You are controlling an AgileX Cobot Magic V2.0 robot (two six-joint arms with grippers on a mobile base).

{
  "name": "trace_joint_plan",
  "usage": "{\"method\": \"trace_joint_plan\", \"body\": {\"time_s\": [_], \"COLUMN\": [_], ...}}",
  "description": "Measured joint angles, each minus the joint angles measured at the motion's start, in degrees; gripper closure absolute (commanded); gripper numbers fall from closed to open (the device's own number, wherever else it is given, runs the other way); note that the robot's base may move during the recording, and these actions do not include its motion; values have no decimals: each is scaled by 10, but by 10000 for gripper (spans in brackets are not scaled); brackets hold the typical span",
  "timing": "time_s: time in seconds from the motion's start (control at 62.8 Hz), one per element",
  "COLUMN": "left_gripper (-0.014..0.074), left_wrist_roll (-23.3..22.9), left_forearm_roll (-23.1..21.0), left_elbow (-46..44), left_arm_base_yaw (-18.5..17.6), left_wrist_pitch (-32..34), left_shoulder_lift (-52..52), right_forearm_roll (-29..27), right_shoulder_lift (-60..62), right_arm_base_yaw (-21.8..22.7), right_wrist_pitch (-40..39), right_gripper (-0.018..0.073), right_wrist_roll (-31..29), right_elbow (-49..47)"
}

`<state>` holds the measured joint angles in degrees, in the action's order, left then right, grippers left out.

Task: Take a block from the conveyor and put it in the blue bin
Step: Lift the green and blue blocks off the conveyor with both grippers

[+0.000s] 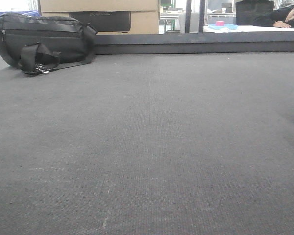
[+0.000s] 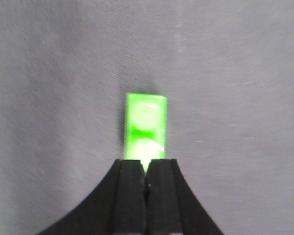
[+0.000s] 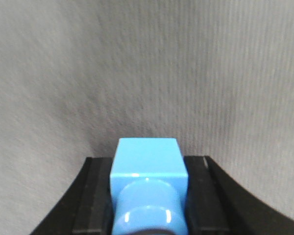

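The left end effector, pads almost together, is empty above a bright two-stud green block lying on the conveyor; the right end effector clamps a glossy blue block.

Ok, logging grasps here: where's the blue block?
Right wrist view, bottom centre: the blue block sits between the right fingers, with the conveyor behind.

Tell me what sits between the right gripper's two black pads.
A light blue plastic block with a round stud fills the gap, touching both black pads of the right gripper. The right wrist view shows it.
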<state>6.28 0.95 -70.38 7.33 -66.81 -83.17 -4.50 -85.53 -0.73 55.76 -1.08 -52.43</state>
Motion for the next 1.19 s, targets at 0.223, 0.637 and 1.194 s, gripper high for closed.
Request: {"method": "trace_joint_plan", "body": {"time_s": [0.223,0.637,1.194], "left_gripper": [617,105,197], "left_wrist_roll": [18,19,18], "left_forearm_roll": [3,-10,-10], "left_elbow": [-1,59,96], "left_arm_base_yaw": [0,0,0], "left_wrist_pitch": [5,103,163], "left_shoulder_lift": [-51,-88,-140], "right_forearm_roll": [-6,-10,-11], "right_shoulder_lift": [0,0,96], "right_arm_base_yaw": [0,0,0], "right_wrist_pitch": [-10,-9,24], "right_gripper": [721,721,721], "right_wrist_roll": [0,0,0], "right_elbow": [0,-3,-42]}}
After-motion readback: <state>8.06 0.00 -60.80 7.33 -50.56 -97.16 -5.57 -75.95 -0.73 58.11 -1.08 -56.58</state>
